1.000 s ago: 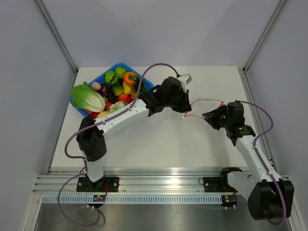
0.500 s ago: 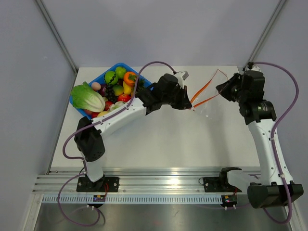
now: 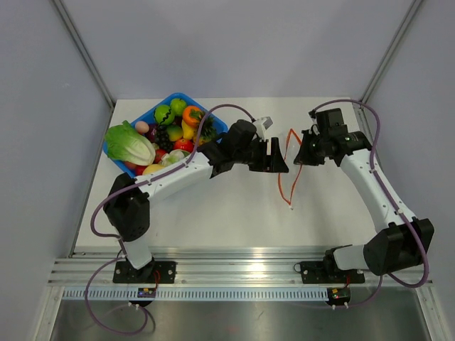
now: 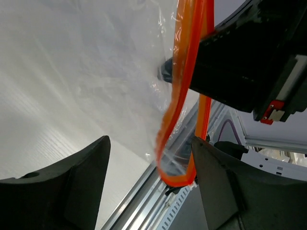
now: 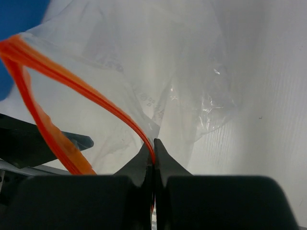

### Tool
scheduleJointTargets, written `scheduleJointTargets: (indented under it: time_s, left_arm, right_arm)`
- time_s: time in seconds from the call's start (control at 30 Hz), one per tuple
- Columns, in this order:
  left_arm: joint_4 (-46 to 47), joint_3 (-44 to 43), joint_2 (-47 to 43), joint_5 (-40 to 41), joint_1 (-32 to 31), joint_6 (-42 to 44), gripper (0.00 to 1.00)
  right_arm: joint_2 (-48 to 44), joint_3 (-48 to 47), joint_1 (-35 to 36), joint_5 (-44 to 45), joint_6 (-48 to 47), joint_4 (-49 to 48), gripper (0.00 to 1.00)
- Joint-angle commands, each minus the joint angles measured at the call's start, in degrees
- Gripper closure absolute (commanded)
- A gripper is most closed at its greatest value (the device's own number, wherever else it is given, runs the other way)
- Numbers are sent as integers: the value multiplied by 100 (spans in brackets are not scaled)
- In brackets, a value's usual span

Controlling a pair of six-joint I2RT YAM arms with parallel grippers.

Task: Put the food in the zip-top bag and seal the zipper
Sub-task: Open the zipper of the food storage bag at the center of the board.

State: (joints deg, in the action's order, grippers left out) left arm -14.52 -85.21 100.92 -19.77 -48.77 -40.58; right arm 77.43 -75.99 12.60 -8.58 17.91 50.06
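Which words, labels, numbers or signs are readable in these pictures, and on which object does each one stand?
None can be read.
Faint print on the zip-top bag: too blurred to read.
Small tag on the front rail: too small to tell if it bears text.

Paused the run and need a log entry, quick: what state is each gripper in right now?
Left gripper: open, holding nothing.
Right gripper: closed on the zipper of the zip-top bag.
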Motion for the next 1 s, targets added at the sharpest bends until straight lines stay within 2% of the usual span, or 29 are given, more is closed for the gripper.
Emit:
scheduleJointTargets:
  time_s: [0.0, 0.13, 0.27, 0.53, 0.67, 0.7, 0.77, 0.8, 0.83, 0.9, 0.93, 0.97]
  left_arm:
    - [152, 13, -20, -203, 26, 67, 28]
    - [125, 57, 6, -124, 26, 111, 31]
    - [-15, -22, 120, -36, 26, 59, 40]
    - [-103, -153, 208, 43, -1, -20, 39]
    - [-130, -180, 366, 113, -1, -29, 53]
    - [-77, -172, 410, 140, -1, -73, 61]
    - [-59, -206, 489, 149, 26, -99, 72]
    - [-103, -241, 568, 140, 35, -99, 90]
    - [-155, -285, 595, 62, 61, -99, 99]
    - [-296, -321, 543, 26, 105, -56, 100]
    - [-297, -277, 481, 52, 122, -47, 100]
    - [-271, -216, 402, 61, 131, -47, 100]
  right_arm:
    - [-105, 75, 102, -109, -69, -93, 100]
    - [-70, 31, 172, -135, -7, -137, 100]
    - [-44, 57, 295, -153, 107, -242, 100]
    - [62, 58, 629, -65, 458, -453, 100]
    - [27, 5, 673, -91, 547, -489, 100]
    - [18, -13, 674, -74, 547, -471, 100]
    - [-8, -57, 682, 14, 538, -384, 100]
    - [-35, -65, 674, 40, 521, -357, 100]
    - [-61, -74, 682, 93, 459, -322, 100]
    - [-114, -135, 674, 452, 389, -94, 98]
    - [-131, -205, 674, 593, 319, 72, 94]
    - [-158, -224, 682, 725, 292, 117, 85]
